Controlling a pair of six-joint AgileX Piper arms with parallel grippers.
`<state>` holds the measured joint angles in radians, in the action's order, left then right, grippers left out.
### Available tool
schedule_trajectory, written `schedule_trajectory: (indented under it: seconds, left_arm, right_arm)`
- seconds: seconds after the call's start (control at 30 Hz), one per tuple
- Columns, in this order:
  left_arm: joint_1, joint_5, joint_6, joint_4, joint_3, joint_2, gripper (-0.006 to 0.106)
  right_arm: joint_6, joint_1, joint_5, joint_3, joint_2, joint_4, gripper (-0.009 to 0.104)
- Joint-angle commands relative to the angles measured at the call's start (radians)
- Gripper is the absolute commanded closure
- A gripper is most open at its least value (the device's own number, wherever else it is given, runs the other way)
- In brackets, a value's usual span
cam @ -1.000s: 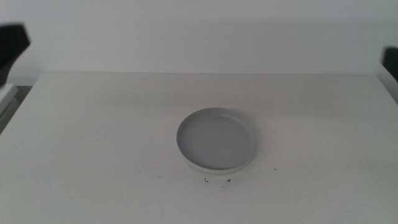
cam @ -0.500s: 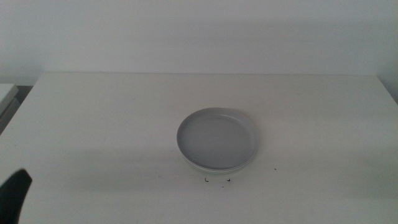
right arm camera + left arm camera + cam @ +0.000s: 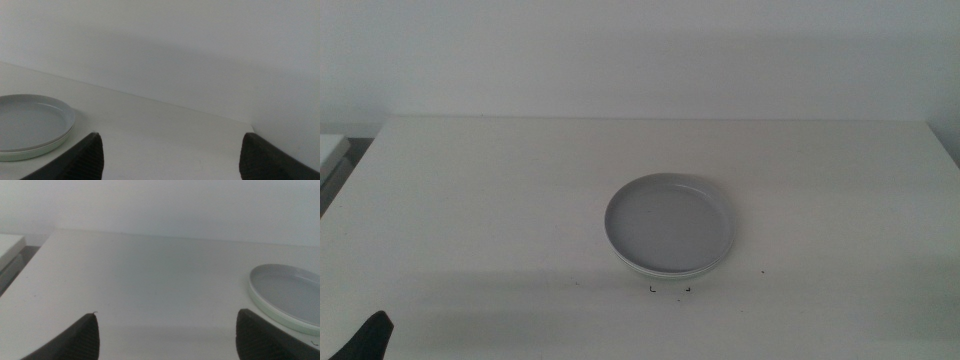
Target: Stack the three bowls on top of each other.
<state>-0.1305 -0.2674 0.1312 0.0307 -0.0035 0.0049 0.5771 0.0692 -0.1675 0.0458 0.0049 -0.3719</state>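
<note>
Both grippers' fingers gape wide, empty; at table centre, light grey shallow round bowl [image 3: 669, 223] tops the stack—rigid, slippery, probably breakable; grip its low rim.

One stack of bowls on a pale surface

We see the off-white surface [image 3: 500, 200] carrying the stack [image 3: 669, 225] near its middle: the light grey bowl [image 3: 665, 218] lies on top, and a pale green rim [image 3: 265, 307] shows beneath it. Small dark marks [image 3: 669, 290] sit on the surface just in front.

3 bowls in 1 stack: grey bowl [image 3: 669, 220] atop, pale green bowl [image 3: 272, 311] beneath, third hidden.
</note>
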Motion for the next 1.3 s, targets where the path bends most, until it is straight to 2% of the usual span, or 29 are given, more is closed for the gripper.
schedule_trajectory:
  seconds: [0.0,0.3,0.47,0.63,0.73,0.77,0.8,0.87,0.93,1.0,1.27]
  left_arm:
    - [0.017,0.006,0.001,0.003,0.004,-0.005,0.007]
    - [0.023,0.104,0.001,-0.022,0.004,-0.005,0.007]
    - [0.023,0.123,-0.004,-0.024,0.004,-0.005,0.007]
    - [0.023,0.123,-0.004,-0.024,0.004,-0.005,0.007]
    - [0.023,0.125,-0.002,-0.024,0.004,-0.005,0.007]
    - [0.023,0.125,-0.002,-0.024,0.004,-0.005,0.007]
    - [0.023,0.125,-0.002,-0.024,0.004,-0.005,0.007]
    - [0.023,0.125,-0.002,-0.024,0.004,-0.005,0.007]
    - [0.023,0.125,-0.002,-0.024,0.004,-0.005,0.007]
    - [0.023,0.125,-0.002,-0.024,0.004,-0.005,0.007]
    - [0.023,0.125,-0.002,-0.024,0.004,-0.005,0.007]
  right_arm:
    - [0.003,-0.007,0.011,-0.006,-0.005,0.008,0.002]
    - [0.003,-0.007,0.011,-0.006,-0.005,-0.005,0.002]
    - [0.003,-0.007,0.011,-0.006,-0.005,-0.074,0.002]
    - [-0.002,-0.007,0.011,-0.006,-0.005,-0.08,0.002]
    - [-0.046,-0.008,0.077,-0.016,-0.005,-0.013,0.002]
    - [-0.133,-0.008,0.096,-0.024,-0.005,0.011,0.002]
    - [-0.243,-0.008,0.132,-0.041,-0.005,0.064,0.002]
    - [-0.462,-0.008,0.199,-0.046,-0.005,0.242,0.002]
    - [-0.621,-0.008,0.136,-0.046,-0.005,0.413,0.002]
    - [-0.654,-0.008,0.098,-0.046,-0.005,0.453,0.002]
    - [-0.664,-0.008,0.084,-0.046,-0.005,0.476,0.002]
